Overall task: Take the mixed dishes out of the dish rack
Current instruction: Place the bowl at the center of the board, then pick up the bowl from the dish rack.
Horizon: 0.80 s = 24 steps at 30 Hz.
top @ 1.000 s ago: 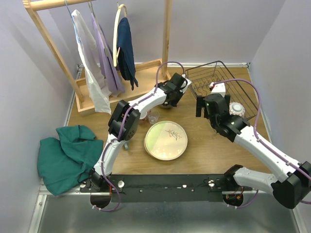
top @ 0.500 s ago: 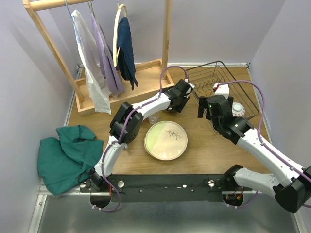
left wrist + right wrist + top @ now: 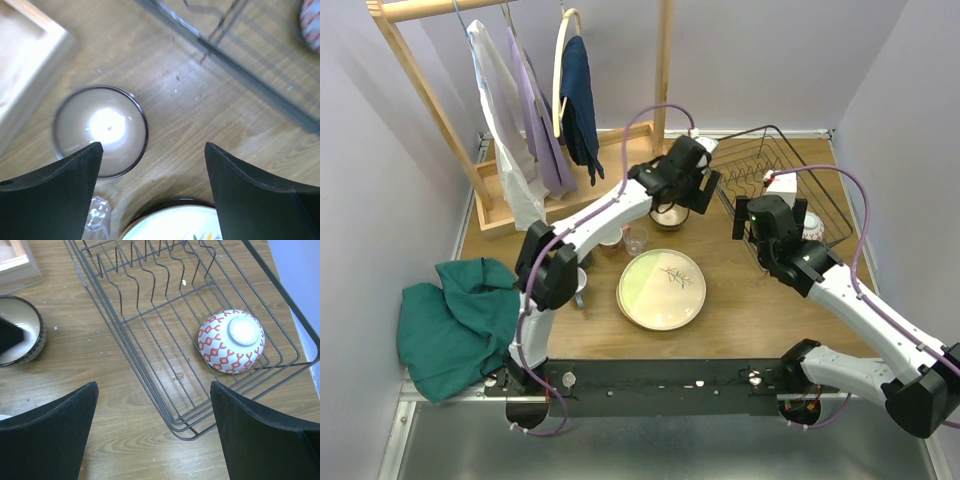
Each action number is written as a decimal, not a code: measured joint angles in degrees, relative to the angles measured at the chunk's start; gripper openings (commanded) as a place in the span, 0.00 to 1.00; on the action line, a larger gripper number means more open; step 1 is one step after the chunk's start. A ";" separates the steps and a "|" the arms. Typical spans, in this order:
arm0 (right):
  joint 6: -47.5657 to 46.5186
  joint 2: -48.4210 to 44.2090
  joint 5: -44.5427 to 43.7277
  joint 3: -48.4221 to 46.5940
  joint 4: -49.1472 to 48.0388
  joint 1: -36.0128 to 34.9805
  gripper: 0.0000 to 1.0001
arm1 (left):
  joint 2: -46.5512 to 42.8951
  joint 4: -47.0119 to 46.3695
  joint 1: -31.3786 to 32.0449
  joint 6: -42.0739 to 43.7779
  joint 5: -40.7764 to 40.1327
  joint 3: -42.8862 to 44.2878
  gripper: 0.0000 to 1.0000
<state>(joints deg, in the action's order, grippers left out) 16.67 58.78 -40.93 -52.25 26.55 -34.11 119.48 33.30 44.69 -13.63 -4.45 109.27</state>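
The dish rack (image 3: pixel 790 170) stands at the back right, and an upturned white bowl with a red pattern (image 3: pixel 231 340) lies in its near right corner (image 3: pixel 809 225). On the table a dark-rimmed bowl (image 3: pixel 100 131) stands upright, also visible from above (image 3: pixel 668 217). My left gripper (image 3: pixel 680 193) hovers open just above and beside it, empty (image 3: pixel 152 145). In front of it lie a cream plate with a twig mark (image 3: pixel 662 288) and a clear glass (image 3: pixel 635 240). My right gripper (image 3: pixel 152 385) hangs open and empty over the rack's near left corner (image 3: pixel 767 215).
A wooden clothes rack (image 3: pixel 570 170) with hanging garments stands at the back left, its base close to the dark bowl. A green cloth (image 3: pixel 460 320) lies at the left. Small mugs (image 3: pixel 582 285) stand left of the plate. Walls close in on both sides.
My left gripper has opened, let go of the dark-rimmed bowl on the table and lifted off it. My right gripper drifted slightly right toward the rack, still open.
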 measured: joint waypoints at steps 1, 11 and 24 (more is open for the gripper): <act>-0.02 0.46 -0.37 -0.15 0.07 0.15 1.00 | -1.66 0.02 -0.42 -0.52 -0.09 -0.11 0.98; 0.61 7.30 0.28 -4.09 0.31 6.29 1.00 | -26.77 -5.90 -6.43 -1.18 -5.40 -22.21 0.99; 6.51 16.61 13.75 -5.38 -0.35 32.50 1.00 | -65.99 -22.05 -6.75 0.11 -13.27 -67.47 0.99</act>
<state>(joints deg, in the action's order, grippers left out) 23.18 75.40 -27.18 -57.63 26.20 -1.61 53.49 11.25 37.93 -13.52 -17.72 41.80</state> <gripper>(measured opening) 0.997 0.987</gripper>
